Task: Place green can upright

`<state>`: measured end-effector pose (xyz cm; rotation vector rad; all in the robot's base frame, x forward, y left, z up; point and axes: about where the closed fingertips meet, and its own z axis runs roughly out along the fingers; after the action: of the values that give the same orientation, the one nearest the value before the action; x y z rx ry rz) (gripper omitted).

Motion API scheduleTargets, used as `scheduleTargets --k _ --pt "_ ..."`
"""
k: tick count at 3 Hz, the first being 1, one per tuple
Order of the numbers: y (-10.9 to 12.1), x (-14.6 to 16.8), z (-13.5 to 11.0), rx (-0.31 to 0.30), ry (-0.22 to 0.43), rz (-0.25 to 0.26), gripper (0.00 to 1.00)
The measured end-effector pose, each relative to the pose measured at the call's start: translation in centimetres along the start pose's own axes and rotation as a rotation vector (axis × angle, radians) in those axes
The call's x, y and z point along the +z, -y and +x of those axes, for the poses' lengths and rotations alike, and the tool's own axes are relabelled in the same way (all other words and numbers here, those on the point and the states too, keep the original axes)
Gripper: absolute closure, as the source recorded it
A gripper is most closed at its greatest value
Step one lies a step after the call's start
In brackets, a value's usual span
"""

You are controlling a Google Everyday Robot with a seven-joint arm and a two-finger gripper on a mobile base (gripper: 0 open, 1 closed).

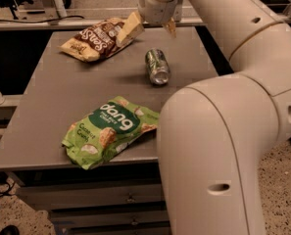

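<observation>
The green can (157,66) lies on its side on the grey table (71,97), right of centre, its silver end facing the front. My gripper (149,29) hangs over the table's far edge, just behind and above the can. It is open, its two beige fingers (128,29) spread wide apart, with nothing between them. My arm comes in from the right and covers the table's right front corner.
A brown snack bag (97,37) lies at the far left of the table, right by my left finger. A flat green "dang" snack bag (110,130) lies near the front edge. Drawers (101,199) sit under the table.
</observation>
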<state>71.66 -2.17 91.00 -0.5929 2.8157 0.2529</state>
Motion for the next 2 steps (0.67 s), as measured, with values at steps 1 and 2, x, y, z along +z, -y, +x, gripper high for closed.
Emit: scheduleTargets --k 1,2 --pt "-1.0 2.5 0.7 0.033 -0.053 0.015 0.00" --pt "-1.7 4.7 1.7 0.055 -0.092 0.020 0.00"
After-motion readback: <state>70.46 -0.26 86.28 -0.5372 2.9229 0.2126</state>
